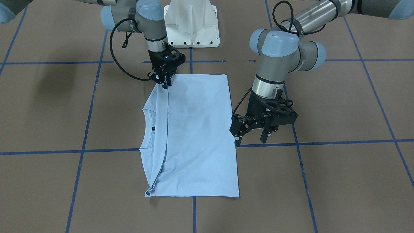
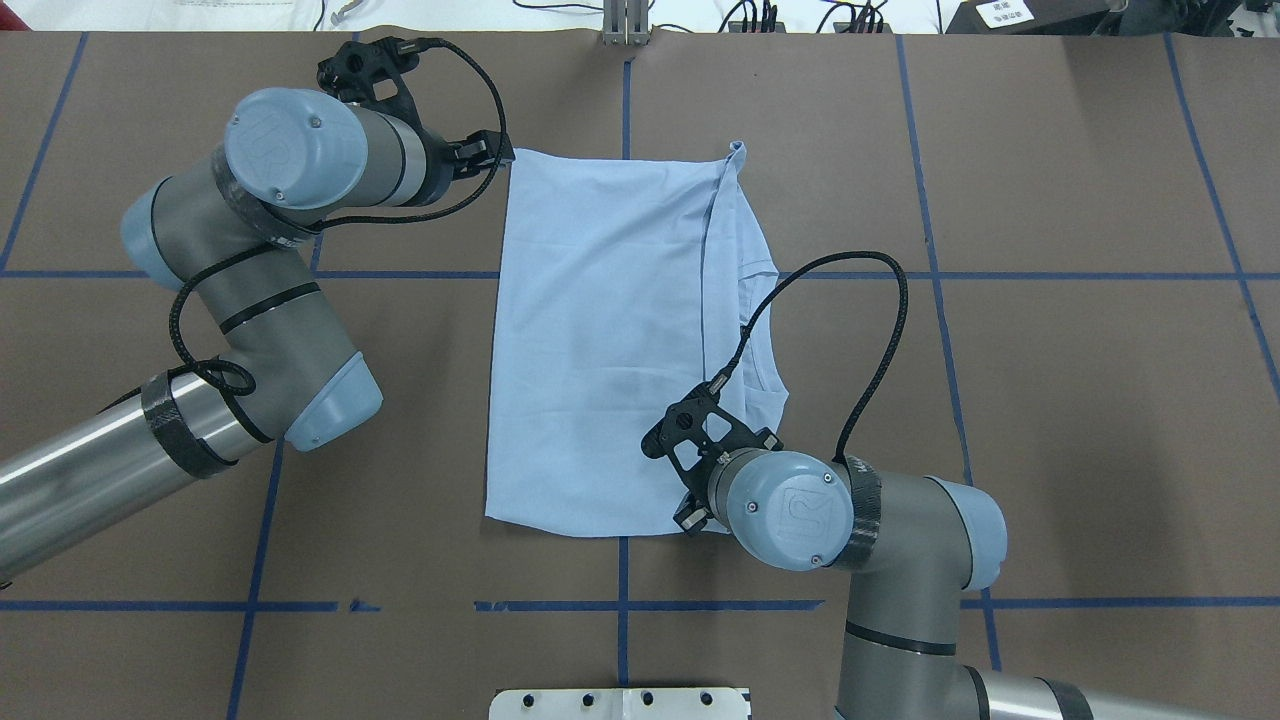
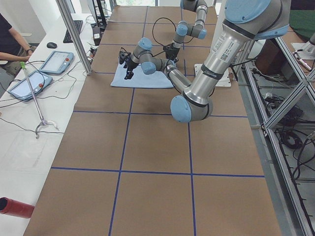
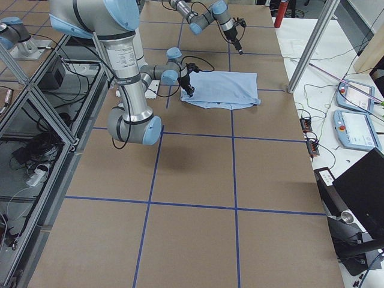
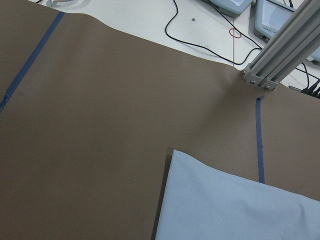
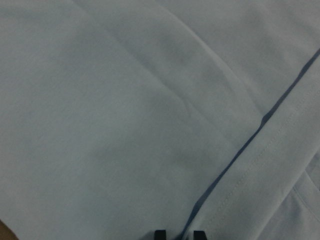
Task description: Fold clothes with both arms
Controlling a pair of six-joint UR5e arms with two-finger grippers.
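The pale light-blue T-shirt (image 1: pixel 194 129) lies flat and folded into a rectangle on the brown table, also seen from overhead (image 2: pixel 600 340). Its collar (image 1: pixel 150 129) with the dark label peeks out beside the folded layer's edge; the chest print is hidden. My right gripper (image 1: pixel 166 84) is down on the near end of that folded edge, fingers close together on the cloth (image 6: pixel 125 125). From overhead my wrist hides it. My left gripper (image 1: pixel 251 139) is open and empty, raised beside the shirt's far left corner (image 5: pixel 240 210), not touching it.
The white pedestal (image 1: pixel 191 26) stands at the table's near edge. An aluminium post (image 5: pixel 280 55) rises at the far edge. Beyond it a white side table holds tablets (image 3: pixel 56 61) and cables, with an operator (image 3: pixel 10 39) beside it. Blue tape lines grid the brown table.
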